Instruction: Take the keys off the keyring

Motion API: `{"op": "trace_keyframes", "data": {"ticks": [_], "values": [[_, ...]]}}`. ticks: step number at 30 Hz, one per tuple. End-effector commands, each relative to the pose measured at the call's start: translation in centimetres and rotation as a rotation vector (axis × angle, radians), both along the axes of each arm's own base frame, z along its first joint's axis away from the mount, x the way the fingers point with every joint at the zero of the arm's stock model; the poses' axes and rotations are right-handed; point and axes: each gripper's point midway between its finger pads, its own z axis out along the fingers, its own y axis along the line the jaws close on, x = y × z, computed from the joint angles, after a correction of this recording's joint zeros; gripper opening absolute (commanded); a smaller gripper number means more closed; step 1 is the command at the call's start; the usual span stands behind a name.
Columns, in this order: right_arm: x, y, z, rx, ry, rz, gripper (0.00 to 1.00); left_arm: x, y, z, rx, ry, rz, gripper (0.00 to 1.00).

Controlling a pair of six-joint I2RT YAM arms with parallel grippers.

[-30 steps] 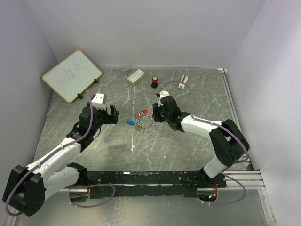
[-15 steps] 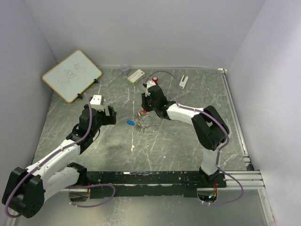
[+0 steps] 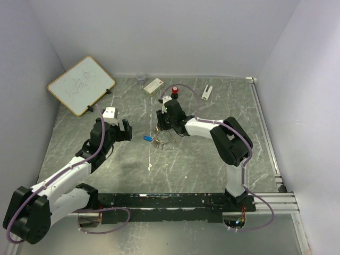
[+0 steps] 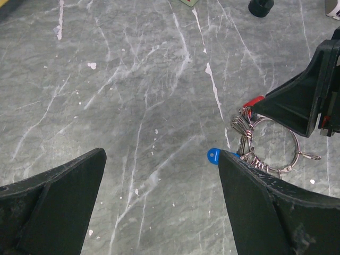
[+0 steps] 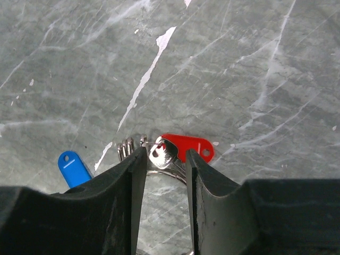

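Note:
The keys lie bunched on the keyring mid-table. In the right wrist view the keyring runs between my right fingers, with a plain silvery key head, the red key just beyond, and the blue key to the left. My right gripper is down on the table, jaws narrowly apart around the silvery key head. My left gripper is wide open and empty, in the air to the left of the blue key and the keyring.
A whiteboard leans at the back left. A white box, a clear cup, a small black object with a red top and a white stick lie along the back.

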Motion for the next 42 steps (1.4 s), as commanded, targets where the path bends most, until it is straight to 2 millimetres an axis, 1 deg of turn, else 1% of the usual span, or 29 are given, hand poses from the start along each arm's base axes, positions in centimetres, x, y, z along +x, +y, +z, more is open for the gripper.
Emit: {"op": "trace_keyframes", "data": {"ticks": [1, 6, 9, 11, 12, 21, 23, 25, 27, 28, 30, 33, 34, 35, 37, 39, 42], "values": [[0.1, 1.4, 0.1, 0.002, -0.005, 0.041, 0.34, 0.3, -0.7, 0.5, -0.03, -0.016, -0.019, 0.98], [-0.1, 2.0, -0.3, 0.002, 0.0, 0.061, 0.34, 0.2, -0.7, 0.2, -0.03, -0.007, -0.019, 0.98], [0.0, 2.3, 0.0, 0.004, -0.006, 0.064, 0.33, 0.2, -0.7, 0.2, -0.031, -0.01, -0.019, 0.98], [-0.1, 2.2, -1.3, -0.016, 0.011, 0.063, 0.32, 0.1, -0.6, 0.3, -0.032, -0.012, -0.016, 0.98], [-0.1, 2.1, -1.4, -0.02, 0.013, 0.062, 0.32, 0.1, -0.6, 0.4, -0.031, -0.014, -0.014, 0.98], [0.0, 2.0, -2.0, -0.035, 0.016, 0.062, 0.3, -0.1, -0.4, 0.6, -0.032, -0.022, -0.01, 0.98], [0.0, 2.0, -2.0, -0.039, 0.017, 0.062, 0.22, -0.2, -0.3, 0.6, -0.033, -0.023, -0.007, 0.98], [-0.1, 2.0, -2.0, -0.041, 0.019, 0.063, 0.11, -0.2, -0.2, 0.7, -0.032, -0.024, -0.003, 0.98], [-0.1, 2.0, -1.9, -0.041, 0.018, 0.063, 0.03, -0.2, -0.1, 0.7, -0.032, -0.026, -0.001, 0.98], [-0.1, 1.9, -1.9, -0.044, 0.019, 0.06, 0.0, -0.3, -0.1, 0.7, -0.032, -0.026, -0.001, 0.98], [-0.2, 1.8, -1.6, -0.047, 0.014, 0.057, 0.0, -0.3, -0.1, 0.7, -0.032, -0.027, 0.0, 0.98], [0.0, 1.4, -1.0, -0.068, -0.007, 0.051, 0.0, -0.2, -0.5, 0.7, -0.034, -0.029, -0.019, 0.98], [0.1, 1.2, -1.1, -0.085, -0.011, 0.043, 0.0, -0.2, -0.7, 0.6, -0.032, -0.028, -0.033, 0.98], [0.2, 1.1, 0.0, -0.09, -0.034, 0.038, 0.0, -0.2, -1.1, 0.7, -0.032, -0.029, -0.055, 0.98], [0.4, 0.6, 1.4, -0.104, -0.066, 0.019, 0.0, -0.1, -2.2, 0.8, -0.026, -0.032, -0.121, 0.98], [0.4, 0.2, 3.0, -0.105, -0.1, 0.006, 0.0, -0.1, -3.6, 1.1, -0.028, -0.042, -0.205, 0.98], [0.3, -0.1, 6.0, -0.083, -0.154, -0.014, 0.0, 0.4, -4.7, 2.1, -0.04, -0.072, -0.258, 0.98]]}}
